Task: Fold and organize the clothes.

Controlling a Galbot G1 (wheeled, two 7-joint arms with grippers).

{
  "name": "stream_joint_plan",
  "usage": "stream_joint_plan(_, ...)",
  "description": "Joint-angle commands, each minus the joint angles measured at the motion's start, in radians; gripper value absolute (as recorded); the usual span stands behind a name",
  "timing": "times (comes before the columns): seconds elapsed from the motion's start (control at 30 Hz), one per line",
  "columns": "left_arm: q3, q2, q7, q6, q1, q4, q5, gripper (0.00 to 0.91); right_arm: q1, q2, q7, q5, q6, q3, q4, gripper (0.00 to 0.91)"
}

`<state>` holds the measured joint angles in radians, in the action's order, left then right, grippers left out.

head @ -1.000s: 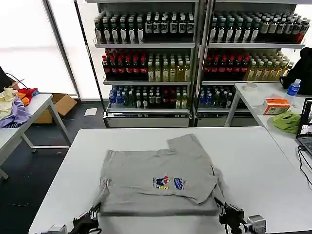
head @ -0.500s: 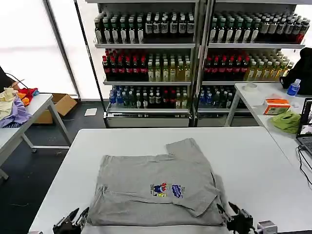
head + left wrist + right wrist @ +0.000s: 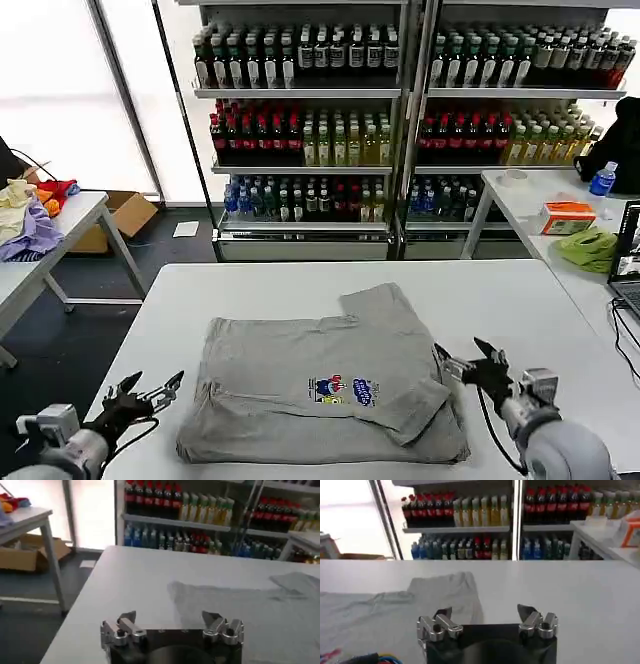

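Folded light grey T-shirt (image 3: pixel 325 385) lying flat on the white counter (image 3: pixel 520 310), near the front edge and about midway across. Small multicoloured chest print (image 3: pixel 343 389) facing up, toward the near right part of the fabric. One sleeve (image 3: pixel 385 303) sticking out at the far edge, a folded flap overlapping near the right corner.

Left claw (image 3: pixel 150 388) hovering off the shirt's left side, just past the near left corner, fingers spread apart and holding nothing. In the left wrist view, same claw (image 3: pixel 172 620) above bare counter (image 3: pixel 140 575), both fingertips well apart, shirt (image 3: pixel 235 605) lying ahead and to one side.

Right claw (image 3: pixel 468 357) at the shirt's right edge, beside the folded flap, fingers also spread wide and empty. In the right wrist view, claw (image 3: pixel 485 614) poised over the counter (image 3: pixel 580 595) with grey fabric (image 3: pixel 395 610) beneath and ahead of one finger, a strip of the print just visible at the frame's lower corner. Contact between fingertips and cloth not clear.

Behind the counter, shelves of bottled drinks (image 3: pixel 310 130) in rows. Off to the left, a side table (image 3: pixel 40 250) bearing purple, yellow and red garments (image 3: pixel 30 215), a cardboard box (image 3: pixel 125 215) on the floor beside it. Off to the right, another table with an olive-green cloth (image 3: pixel 588 248), an orange box (image 3: pixel 566 217) and a blue-capped bottle (image 3: pixel 601 180).
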<state>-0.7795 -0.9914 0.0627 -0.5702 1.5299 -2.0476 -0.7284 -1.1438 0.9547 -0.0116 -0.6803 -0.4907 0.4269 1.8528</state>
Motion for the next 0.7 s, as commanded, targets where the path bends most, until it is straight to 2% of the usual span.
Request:
stream_joint_plan(0.03,0.164,0.115,0.117,-0.003,-0.301,0.23,-0.016,0.907,0.349,-0.017,-0.104,-0.013,0.001,-0.186,-0.275,0.907)
stream_joint_plan(0.17,0.246,0.119,0.16,0.007,-0.372,0.313,0.038,0.907,0.441,0.024,-0.142,0.007,0.002,-0.259,-0.408,0.907)
stream_joint_plan(0.4,0.334,0.111,0.171,0.011,-0.468,0.418,0.042,0.907,0.556,0.116,-0.167,0.016,-0.005,-0.343,-0.579,0.907)
stream_joint_plan(0.6,0.384,0.098,0.181,0.013,-0.505,0.456,0.047,0.907,0.607,0.162,-0.154,0.016,-0.038,-0.376,-0.656,0.907)
stream_joint_plan(0.63,0.388,0.096,0.181,0.013,-0.508,0.456,0.048,0.907,0.61,0.165,-0.153,0.013,-0.043,-0.377,-0.659,0.877)
stream_joint_plan(0.67,0.392,0.093,0.182,0.013,-0.51,0.457,0.047,0.907,0.612,0.17,-0.153,0.014,-0.045,-0.383,-0.664,0.746)
stream_joint_plan(0.7,0.4,0.089,0.182,0.013,-0.518,0.46,0.048,0.907,0.613,0.174,-0.154,0.016,-0.045,-0.39,-0.668,0.534)
